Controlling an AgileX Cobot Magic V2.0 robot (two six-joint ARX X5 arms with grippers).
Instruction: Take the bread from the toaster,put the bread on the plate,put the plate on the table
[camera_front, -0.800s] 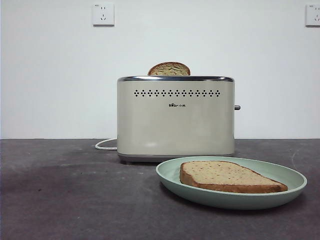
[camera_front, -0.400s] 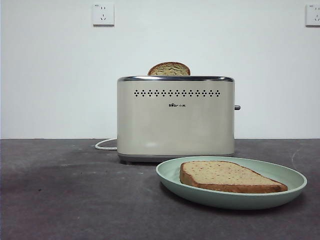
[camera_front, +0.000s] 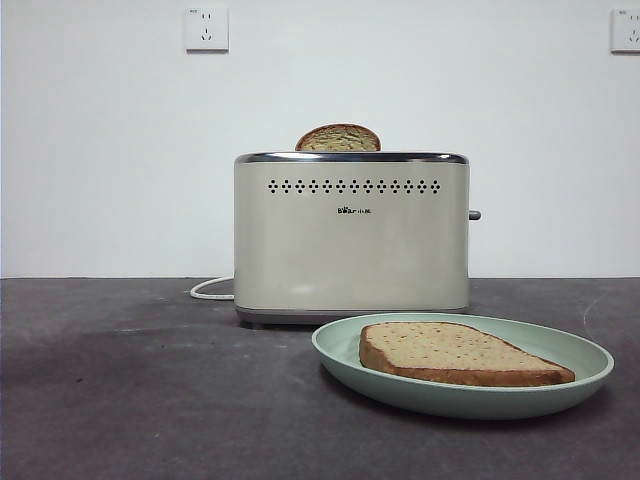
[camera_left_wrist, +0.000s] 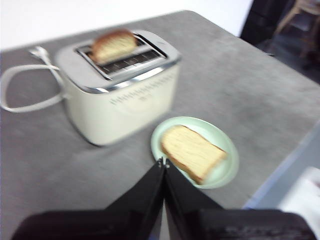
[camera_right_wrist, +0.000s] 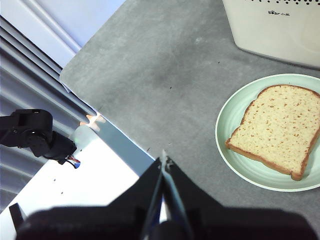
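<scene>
On the round mint-green plate (camera_front: 470, 395) lay the tan wholegrain bread (camera_front: 455, 352), flat.
Behind it, a second slice (camera_front: 338, 138) showed only its dome above the cream boxy toaster (camera_front: 350, 240); my left gripper (camera_left_wrist: 163, 162) and right gripper (camera_right_wrist: 163, 161) were pinched together, empty.

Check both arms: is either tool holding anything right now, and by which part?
Nothing is held. The left tool and right tool are both shut on nothing, above the table. One bread slice lies on the plate.
</scene>
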